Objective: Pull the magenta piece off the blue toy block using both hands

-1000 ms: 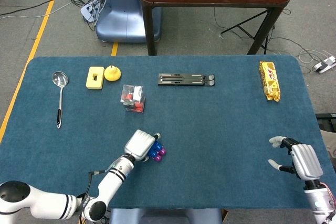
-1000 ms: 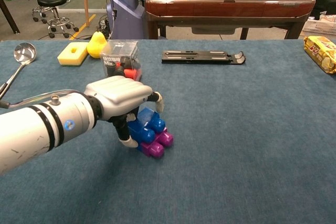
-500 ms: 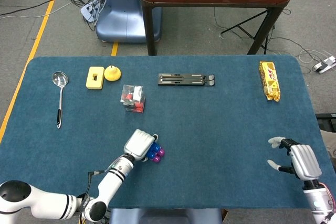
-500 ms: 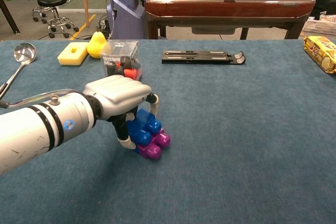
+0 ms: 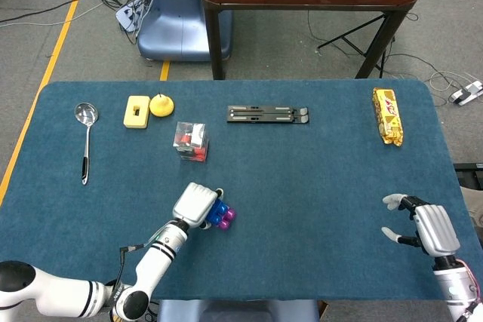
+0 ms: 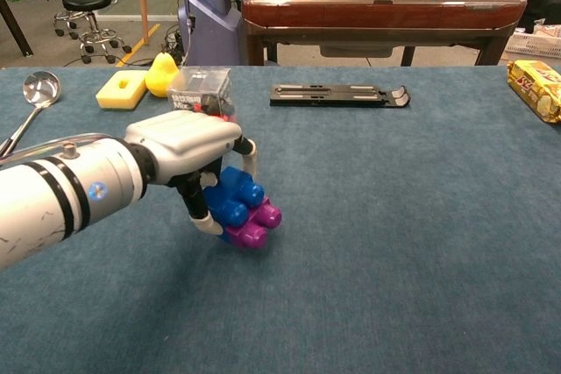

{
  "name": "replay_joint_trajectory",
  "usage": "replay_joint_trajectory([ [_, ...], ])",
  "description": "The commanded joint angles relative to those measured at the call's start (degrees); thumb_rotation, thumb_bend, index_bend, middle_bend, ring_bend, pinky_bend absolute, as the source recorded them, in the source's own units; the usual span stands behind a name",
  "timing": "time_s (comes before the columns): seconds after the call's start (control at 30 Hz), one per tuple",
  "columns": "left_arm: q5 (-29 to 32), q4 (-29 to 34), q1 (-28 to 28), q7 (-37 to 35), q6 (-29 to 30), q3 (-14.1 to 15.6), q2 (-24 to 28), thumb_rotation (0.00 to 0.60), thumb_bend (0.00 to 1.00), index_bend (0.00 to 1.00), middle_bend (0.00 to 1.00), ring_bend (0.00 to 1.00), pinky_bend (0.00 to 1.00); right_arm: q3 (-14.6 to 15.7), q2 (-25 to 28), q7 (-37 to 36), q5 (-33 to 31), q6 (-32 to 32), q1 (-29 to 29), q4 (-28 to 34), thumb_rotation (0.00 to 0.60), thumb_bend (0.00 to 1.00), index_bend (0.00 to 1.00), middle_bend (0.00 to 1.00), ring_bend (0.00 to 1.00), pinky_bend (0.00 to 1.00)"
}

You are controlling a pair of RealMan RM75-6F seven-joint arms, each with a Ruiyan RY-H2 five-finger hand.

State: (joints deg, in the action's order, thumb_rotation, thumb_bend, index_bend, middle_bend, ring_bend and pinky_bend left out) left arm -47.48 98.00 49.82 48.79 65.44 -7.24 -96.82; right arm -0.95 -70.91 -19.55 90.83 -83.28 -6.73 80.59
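The blue block (image 6: 233, 199), with the magenta piece (image 6: 252, 225) joined beneath it, is gripped by the left hand (image 6: 182, 142) just above the table (image 6: 421, 216), a little in front of its middle and left of centre. The fingers (image 6: 203, 218) are wrapped around the blue part. Over at the right front corner, the right hand (image 5: 429, 230) is held with fingers spread and nothing in it. Behind the block, a clear box (image 5: 190, 141) is seen, and further left a ladle (image 5: 86, 141).
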Motion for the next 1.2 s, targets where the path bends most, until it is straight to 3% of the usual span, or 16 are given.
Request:
replay_joint_trajectory([
  [0.03, 2.1, 2.0, -0.4, -1.2, 1.1, -1.8, 0.5, 0.6, 0.0, 0.7, 1.0, 1.0, 1.0, -0.5, 1.1, -0.4, 0.4, 0.2, -0.8, 2.2, 0.6, 0.06, 0.41, 0.48, 0.45, 0.61],
  [0.17, 5.4, 4.5, -0.2, -1.0, 2.7, -4.2, 0.9, 0.6, 0.0, 0.7, 1.0, 1.0, 1.0, -1.5, 3.7, -0.5, 1.0, 0.9, -2.3, 7.1, 0.6, 0.06, 0.41, 0.48, 0.48, 0.71],
  [0.27, 7.3, 6.0, -0.2, -1.6, 4.0, -5.8, 0.9, 0.6, 0.0, 0.7, 1.0, 1.0, 1.0, -2.3, 5.9, -0.4, 1.0, 2.0, -3.7, 11.2, 0.6, 0.06, 0.41, 0.51, 0.56, 0.79],
  [0.57, 15.3, 10.8, 0.3, -3.2, 9.6, -12.4, 0.4, 0.6, 0.0, 0.72, 1.0, 1.0, 1.0, -6.1, 15.3, -1.6, -2.8, 11.0, -10.2, 26.3, 0.6, 0.0, 0.41, 0.83, 0.87, 0.99],
  [0.7, 18.9, 12.6, 0.8, -3.7, 13.9, -15.9, -1.0, 0.6, 0.0, 0.73, 1.0, 1.0, 1.0, -8.1, 18.9, -0.6, -6.9, 17.2, -13.9, 32.1, 0.6, 0.0, 0.39, 0.93, 0.97, 1.0],
  [0.83, 23.2, 14.1, 1.4, -4.0, 16.2, -19.3, -1.5, 0.6, 0.0, 0.74, 1.0, 1.0, 1.0, -10.2, 20.6, 2.3, -12.2, 22.3, -17.6, 35.4, 0.6, 0.0, 0.37, 0.99, 1.0, 1.0],
  [1.2, 38.5, 17.9, 4.6, -3.6, 17.8, -29.9, 0.4, 0.6, 0.01, 0.75, 1.0, 1.0, 1.0, -15.7, 20.6, 9.8, -31.1, 33.6, -28.5, 40.0, 0.6, 0.0, 0.28, 1.0, 1.0, 1.0],
])
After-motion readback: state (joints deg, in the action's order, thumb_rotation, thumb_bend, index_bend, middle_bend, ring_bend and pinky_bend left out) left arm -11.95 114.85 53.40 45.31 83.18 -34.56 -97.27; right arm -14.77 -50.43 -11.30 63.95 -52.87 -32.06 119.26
